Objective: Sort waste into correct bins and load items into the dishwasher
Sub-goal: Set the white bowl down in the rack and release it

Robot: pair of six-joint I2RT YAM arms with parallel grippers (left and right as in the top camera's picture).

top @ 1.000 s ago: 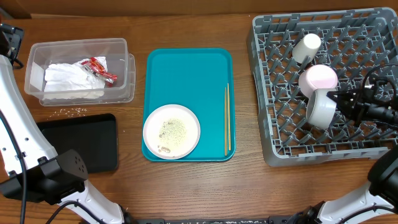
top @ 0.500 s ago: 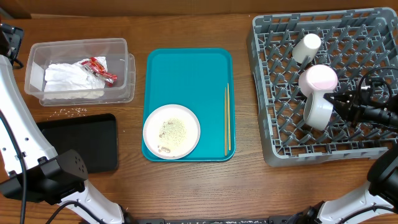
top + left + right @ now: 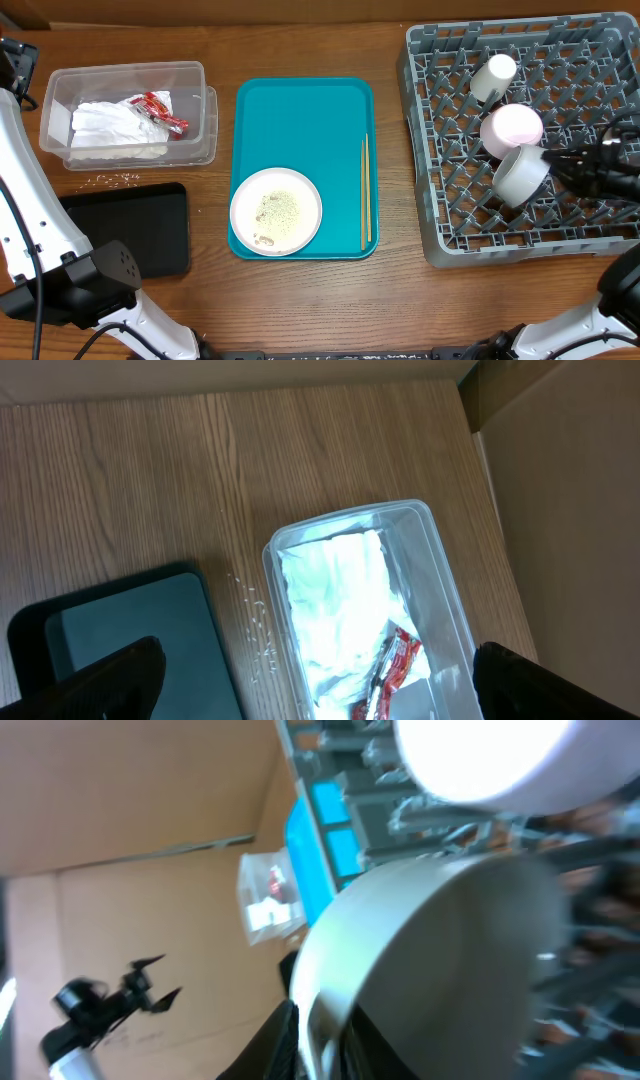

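Wood-grain table (image 3: 400, 300), large square grey plastic dish rack (image 3: 415, 150) at R side. Round grey bowl (image 3: 520, 175) is tilted over the rack's pegs, just beside an upturned small pink bowl (image 3: 512, 128). R gripper (image 3: 548, 162) is slightly open at its rim. You should let it settle between pegs and avoid knocking the neighbour. L gripper (image 3: 320, 695) is spread wide, holding nothing, above the clear rectangular plastic tub (image 3: 440, 575).

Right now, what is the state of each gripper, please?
Left gripper: open, holding nothing.
Right gripper: slightly open at the rim of the tilted bowl.
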